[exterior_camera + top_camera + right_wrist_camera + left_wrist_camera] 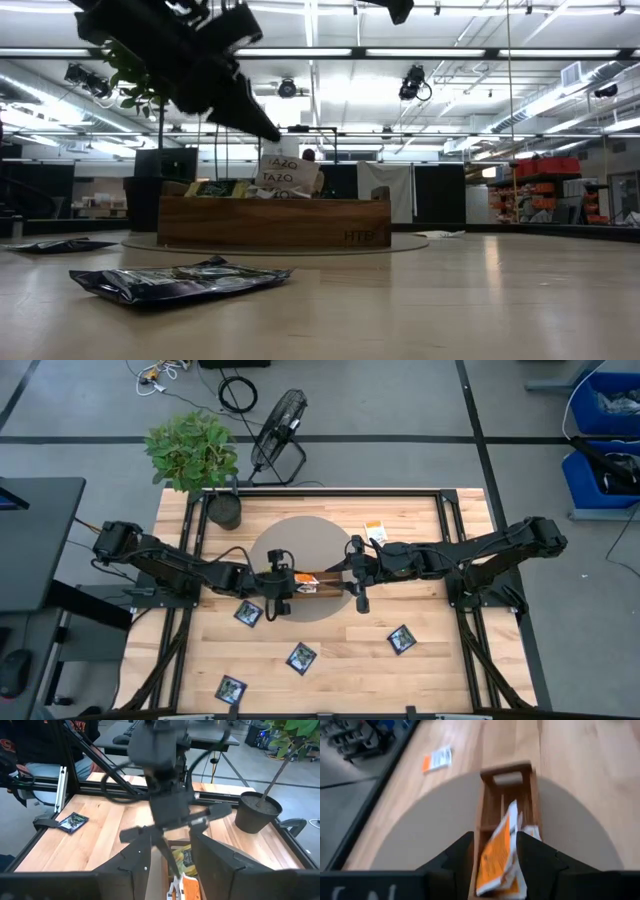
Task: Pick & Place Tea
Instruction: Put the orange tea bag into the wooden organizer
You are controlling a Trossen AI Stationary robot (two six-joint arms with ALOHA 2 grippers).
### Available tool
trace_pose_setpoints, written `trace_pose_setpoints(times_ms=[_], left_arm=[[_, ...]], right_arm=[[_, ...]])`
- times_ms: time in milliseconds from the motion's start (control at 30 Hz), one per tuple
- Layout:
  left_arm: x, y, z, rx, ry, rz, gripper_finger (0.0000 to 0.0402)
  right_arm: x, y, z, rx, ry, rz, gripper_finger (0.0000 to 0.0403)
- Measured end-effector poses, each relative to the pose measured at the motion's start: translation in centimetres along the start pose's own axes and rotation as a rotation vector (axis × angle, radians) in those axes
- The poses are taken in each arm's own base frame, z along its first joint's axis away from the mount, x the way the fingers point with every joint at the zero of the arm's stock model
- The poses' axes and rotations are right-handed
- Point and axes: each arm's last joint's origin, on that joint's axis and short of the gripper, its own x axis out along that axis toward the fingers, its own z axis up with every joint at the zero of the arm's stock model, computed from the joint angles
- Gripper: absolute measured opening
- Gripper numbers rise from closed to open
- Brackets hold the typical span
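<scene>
A long wooden tray (318,584) lies on a round grey mat (300,540) at mid-table. Tea sachets stand in it, an orange-and-white one (496,854) leaning on the rest. My left gripper (495,836) hovers open over the tray's left end (290,582), a finger on either side of that sachet and just above it. My right gripper (170,840) hangs open over the tray's right end (352,572), holding nothing. Several dark navy sachets (248,613) (301,657) (401,639) lie flat on the near half of the table. One orange-and-white sachet (375,533) lies at the far right.
A potted plant (222,508) stands at the table's far left corner, beside the mat. In the low view a crumpled navy sachet (180,280) lies close in front of the tray (270,222). A person sits beyond the table's left side (30,750).
</scene>
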Motion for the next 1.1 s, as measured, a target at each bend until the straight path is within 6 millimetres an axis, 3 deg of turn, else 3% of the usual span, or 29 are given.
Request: trace_pose_setpoints(times_ms=[167,300,567,800,933,1100], left_arm=[[-1.4,1.0,1.1,-0.036,-0.066,0.044,0.0154],[-2.7,1.8,1.6,-0.064,-0.094,0.072,0.0144],[-4.4,1.0,1.1,-0.118,-0.052,0.074,0.0125],[-5.0,0.0,1.0,-0.11,-0.049,0.049,0.0117],[-5.1,0.0,1.0,-0.11,-0.057,0.059,0.0117],[-5.1,0.0,1.1,-0.113,-0.058,0.06,0.0117]], right_arm=[[0.0,0.0,-0.3,-0.009,0.028,-0.01,0.0153],[-0.1,-1.0,-1.8,-0.047,0.192,-0.163,0.0153],[-1.8,-8.1,-6.0,0.272,0.556,-0.518,0.0153],[-4.1,-14.3,-9.2,0.59,0.764,-0.586,0.0169],[-3.3,-16.5,-11.3,0.684,0.817,-0.567,0.0197],[-1.7,-18.4,-15.6,0.759,1.0,-0.593,0.0238]])
